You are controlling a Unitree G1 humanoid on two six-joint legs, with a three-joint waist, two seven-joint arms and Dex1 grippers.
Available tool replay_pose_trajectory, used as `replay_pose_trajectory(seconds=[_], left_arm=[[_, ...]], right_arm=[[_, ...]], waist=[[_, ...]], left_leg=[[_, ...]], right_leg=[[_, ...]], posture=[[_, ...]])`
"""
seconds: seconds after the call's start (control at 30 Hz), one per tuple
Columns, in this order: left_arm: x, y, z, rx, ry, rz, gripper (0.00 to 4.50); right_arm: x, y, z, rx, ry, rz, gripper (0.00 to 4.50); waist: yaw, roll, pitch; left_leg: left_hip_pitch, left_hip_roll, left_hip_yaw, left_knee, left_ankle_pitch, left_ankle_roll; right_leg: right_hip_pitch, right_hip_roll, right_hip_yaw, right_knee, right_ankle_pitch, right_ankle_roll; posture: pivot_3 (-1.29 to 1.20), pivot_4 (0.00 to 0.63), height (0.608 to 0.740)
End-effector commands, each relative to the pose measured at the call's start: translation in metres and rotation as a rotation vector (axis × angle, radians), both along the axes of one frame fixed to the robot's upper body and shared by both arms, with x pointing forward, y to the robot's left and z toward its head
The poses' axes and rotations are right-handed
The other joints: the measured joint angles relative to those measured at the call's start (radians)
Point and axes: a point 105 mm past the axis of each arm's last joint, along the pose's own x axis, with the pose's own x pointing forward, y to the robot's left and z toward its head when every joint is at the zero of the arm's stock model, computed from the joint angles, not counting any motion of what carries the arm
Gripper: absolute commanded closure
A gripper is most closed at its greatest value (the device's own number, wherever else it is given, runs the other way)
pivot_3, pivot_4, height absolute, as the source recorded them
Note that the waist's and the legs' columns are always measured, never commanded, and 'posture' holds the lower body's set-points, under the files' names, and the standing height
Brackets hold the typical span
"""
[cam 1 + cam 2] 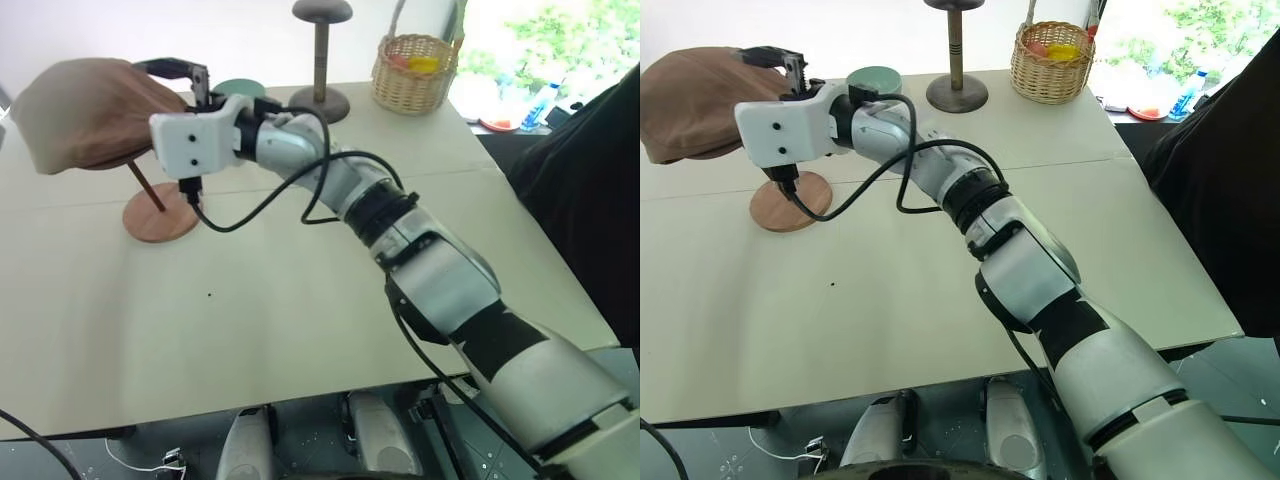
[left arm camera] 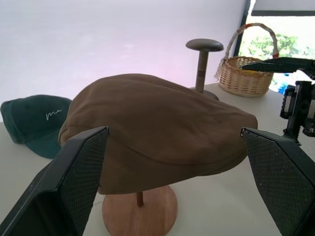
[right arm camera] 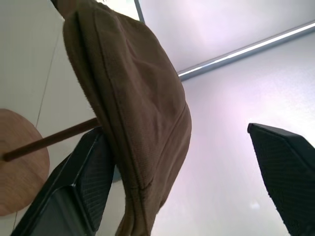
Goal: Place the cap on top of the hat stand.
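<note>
Right wrist view is showing the right claw [image 3: 192, 172] standing wide open, its two black fingers [image 3: 91, 182] spread apart; one of them is lying just under the hanging edge of the cap [image 3: 133, 108], and nothing is being gripped between them. From the head views this claw [image 1: 780, 115] is reaching across the worktop [image 1: 900, 300] toward 10 o'clock, sitting right at the cap's near edge.

Left wrist view is showing the left claw [image 2: 182, 182] also spread wide, its fingers [image 2: 74, 177] framing the cap without touching it and holding nothing.

The cap [image 1: 90, 115] is resting on top of the hat stand [image 1: 160, 215], covering its flat top and drooping over the sides; the thin slanted rod is emerging below it and running down to the round disc base on the worktop. Seen from the head, cap and stand are sitting at about 10 o'clock on the worktop.

Farther out, a dark grey upright stand [image 1: 321, 55] is standing at about 12 o'clock, with a wicker basket [image 1: 415, 72] at 1 o'clock beside it. A dark green baseball cap [image 2: 37, 123] is lying on the worktop behind the brown cap, and a small green bowl [image 1: 874, 80] is sitting just beyond the right wrist.
</note>
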Motion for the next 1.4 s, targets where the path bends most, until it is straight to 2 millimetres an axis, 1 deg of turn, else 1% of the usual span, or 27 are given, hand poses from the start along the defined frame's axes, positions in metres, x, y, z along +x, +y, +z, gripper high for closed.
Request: replay_pose_trajectory(seconds=[0.03,0.1,0.17,0.23,0.3,0.37,0.4,0.47,0.53,0.6,0.67,0.73,0.83,0.87,0.93,1.0,1.07,1.2,1.3,1.4], left_arm=[[0.005,-0.022,0.009,0.112,-0.010,-0.076,0.00],[0.009,-0.031,0.007,0.155,0.007,-0.107,0.00],[0.013,-0.039,0.003,0.213,0.029,-0.137,0.00],[0.015,-0.048,-0.003,0.291,0.054,-0.174,0.00],[0.016,-0.054,-0.008,0.368,0.070,-0.204,0.00],[0.018,-0.059,-0.010,0.450,0.073,-0.213,0.00],[0.019,-0.062,-0.011,0.493,0.071,-0.219,0.00],[0.021,-0.070,-0.013,0.588,0.061,-0.224,0.00],[0.025,-0.074,-0.015,0.676,0.046,-0.210,0.00],[0.032,-0.080,-0.014,0.765,0.014,-0.171,0.00],[0.038,-0.084,-0.015,0.858,-0.014,-0.127,0.00],[0.045,-0.086,-0.018,0.907,-0.030,-0.071,0.00],[0.053,-0.090,-0.025,0.995,-0.054,-0.004,0.00],[0.056,-0.093,-0.028,1.031,-0.074,0.022,0.00],[0.060,-0.101,-0.034,1.020,-0.080,0.040,0.00],[0.062,-0.108,-0.042,1.079,-0.095,0.048,0.00],[0.066,-0.110,-0.045,1.112,-0.103,0.074,0.00],[0.081,-0.111,-0.048,1.180,-0.165,0.183,0.00],[0.092,-0.110,-0.044,1.228,-0.207,0.267,0.00],[0.101,-0.115,-0.042,1.240,-0.244,0.303,0.00]], right_arm=[[-0.008,-0.022,0.002,-0.005,0.022,0.046,0.13],[-0.009,-0.036,-0.010,-0.044,0.064,0.039,0.13],[-0.012,-0.051,-0.017,-0.067,0.101,0.031,0.13],[-0.014,-0.070,-0.019,-0.078,0.155,0.012,0.13],[-0.015,-0.093,-0.016,-0.068,0.244,-0.018,0.13],[-0.016,-0.119,-0.008,-0.022,0.409,-0.034,0.05],[-0.018,-0.132,-0.004,-0.004,0.522,-0.036,0.05],[-0.026,-0.155,0.005,0.004,0.712,-0.033,0.05],[-0.035,-0.174,0.014,-0.010,0.846,-0.033,0.05],[-0.056,-0.199,0.025,-0.067,1.017,0.019,0.05],[-0.076,-0.216,0.037,-0.093,1.133,0.074,0.05],[-0.084,-0.224,0.048,-0.071,1.202,0.098,0.05],[-0.089,-0.229,0.056,-0.047,1.234,0.094,0.05],[-0.088,-0.231,0.057,-0.040,1.231,0.082,0.05],[-0.086,-0.233,0.059,-0.023,1.221,0.058,0.05],[-0.084,-0.234,0.061,-0.004,1.210,0.041,0.05],[-0.083,-0.235,0.063,0.006,1.206,0.038,0.05],[-0.083,-0.237,0.066,0.021,1.198,0.036,0.05],[-0.082,-0.237,0.065,0.029,1.195,0.028,0.05],[-0.082,-0.236,0.063,0.029,1.194,0.026,0.05]], waist=[[0.010,-0.001,-0.001],[0.019,-0.002,-0.001],[0.021,-0.001,-0.001],[0.021,-0.001,0.000],[0.021,0.000,0.000],[0.022,0.000,0.000],[0.023,0.000,0.000],[0.027,0.001,0.000],[0.035,0.002,0.001],[0.044,0.005,0.004],[0.050,0.010,0.006],[0.049,0.011,0.007],[0.041,0.011,0.007],[0.041,0.011,0.007],[0.045,0.011,0.007],[0.047,0.011,0.007],[0.048,0.011,0.007],[0.053,0.011,0.008],[0.053,0.011,0.008],[0.054,0.011,0.008]], left_leg=[[0.000,0.000,0.000,0.000,0.000,0.000],[0.000,0.000,0.000,0.000,0.000,0.000],[0.000,0.000,0.000,0.000,0.000,0.000],[0.000,0.000,0.000,0.000,0.000,0.000],[0.000,0.000,0.000,0.000,0.000,0.000],[0.001,0.000,0.001,0.000,0.000,0.000],[0.001,0.000,0.001,0.000,0.000,0.000],[0.001,0.000,0.001,0.000,0.000,0.000],[0.001,0.000,0.002,0.000,0.000,0.000],[0.002,0.000,0.003,0.001,0.000,0.000],[0.002,0.000,0.004,0.001,0.000,0.000],[0.002,0.000,0.004,0.001,0.000,0.000],[0.002,0.000,0.005,0.001,0.000,0.000],[0.003,0.000,0.006,0.001,0.000,0.000],[0.002,0.000,0.006,0.001,0.000,0.000],[0.001,0.000,0.006,0.001,0.000,0.000],[0.001,0.000,0.006,0.002,0.000,0.000],[0.000,0.000,0.006,0.002,0.000,0.000],[0.000,0.000,0.006,0.003,0.000,0.000],[-0.001,0.000,0.005,0.003,0.000,0.000]], right_leg=[[0.000,0.000,0.000,0.000,0.000,0.000],[0.000,0.000,0.000,0.000,0.000,0.000],[0.000,0.000,0.000,0.000,0.000,0.000],[0.000,0.000,0.000,0.001,0.000,0.000],[0.000,0.000,0.000,0.001,0.000,0.000],[0.000,0.001,0.000,0.000,0.000,0.000],[0.000,0.001,0.000,0.001,0.000,0.000],[0.000,0.001,0.000,0.000,0.000,0.000],[0.000,0.000,0.001,0.000,0.000,0.000],[0.000,0.000,0.001,0.000,-0.001,-0.001],[0.000,0.000,0.002,-0.002,-0.001,-0.001],[0.000,0.000,0.002,-0.002,-0.001,-0.001],[0.000,0.000,0.003,-0.002,-0.001,-0.001],[0.000,0.000,0.003,-0.002,-0.001,-0.001],[0.000,0.000,0.004,-0.002,-0.001,0.000],[0.000,0.000,0.004,-0.002,-0.001,0.000],[0.000,0.000,0.004,-0.002,-0.001,0.000],[-0.001,0.000,0.004,-0.002,-0.002,0.001],[0.000,0.000,0.004,-0.002,-0.002,0.001],[-0.001,0.001,0.004,-0.001,-0.002,0.001]], posture=[[0.00,0.150,0.740],[0.00,0.150,0.740],[0.00,0.150,0.740],[0.00,0.150,0.740],[0.00,0.150,0.740],[0.00,0.150,0.740],[0.00,0.150,0.740],[0.00,0.150,0.740],[0.00,0.150,0.740],[0.00,0.150,0.740],[0.00,0.150,0.740],[0.00,0.150,0.740],[0.00,0.150,0.740],[0.00,0.150,0.740],[0.00,0.150,0.740],[0.00,0.150,0.740],[0.00,0.150,0.740],[0.00,0.150,0.740],[0.00,0.150,0.740],[0.00,0.150,0.740]])
